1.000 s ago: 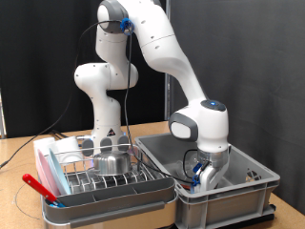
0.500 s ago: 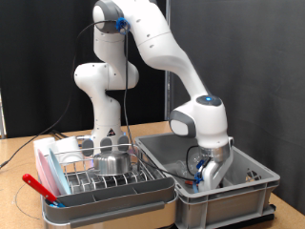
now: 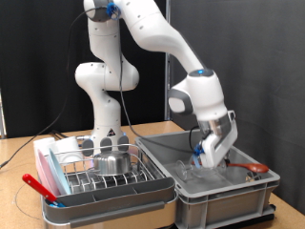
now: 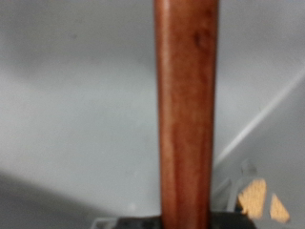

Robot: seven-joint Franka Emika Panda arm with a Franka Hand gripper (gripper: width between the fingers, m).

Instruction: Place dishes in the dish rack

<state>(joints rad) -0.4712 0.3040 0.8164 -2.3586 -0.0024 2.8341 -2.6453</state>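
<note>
I read the gripper (image 3: 215,153) as clamped on a wooden-handled utensil (image 4: 187,105) above the grey crate (image 3: 250,189); dish rack (image 3: 105,177) lies toward exterior view's left.

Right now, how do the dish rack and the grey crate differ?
The dish rack is low, open silver wire; the grey crate has solid walls. The rack holds a steel bowl; the hand is over the crate, gripping a brown wooden handle. Both sit side by side on the table.
</note>
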